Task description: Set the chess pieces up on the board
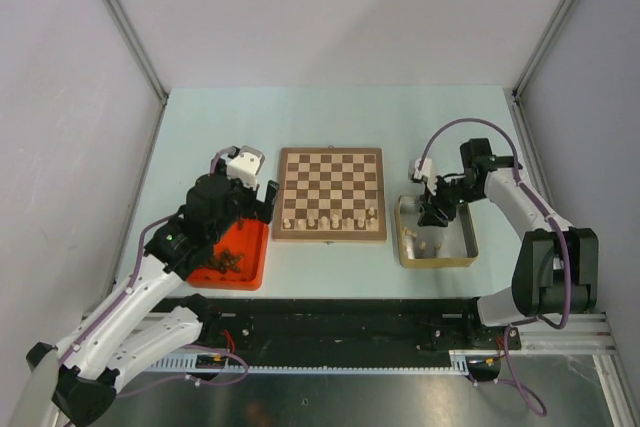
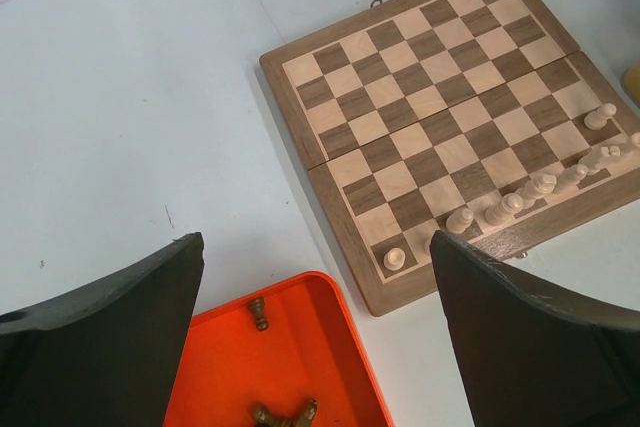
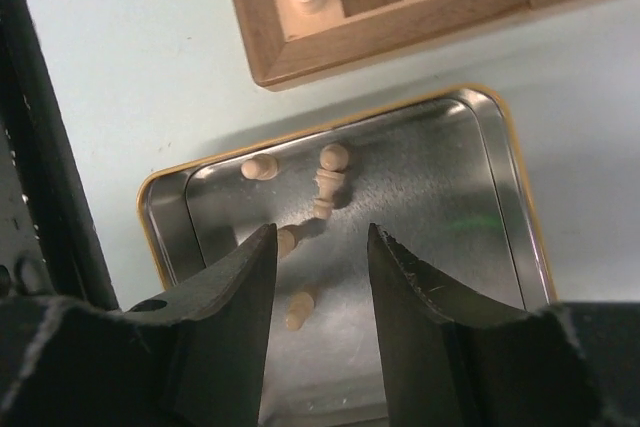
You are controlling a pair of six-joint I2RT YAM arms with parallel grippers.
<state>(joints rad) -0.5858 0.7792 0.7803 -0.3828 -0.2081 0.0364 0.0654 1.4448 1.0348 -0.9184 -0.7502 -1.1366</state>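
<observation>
Right wrist view shows pale chess pieces [image 3: 330,182] in the gold tin [image 3: 450,177] below the right gripper [image 3: 320,237], parted and empty; left gripper [image 2: 318,247] spread wide.

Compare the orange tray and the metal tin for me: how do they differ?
The orange tray lies left of the board; the metal tin lies right of it. The tray holds dark brown pieces; the tin holds pale pieces. Both are shallow, open and beside the board.

Overhead view, close wrist views, all sharing board [image 1: 330,192]
</observation>
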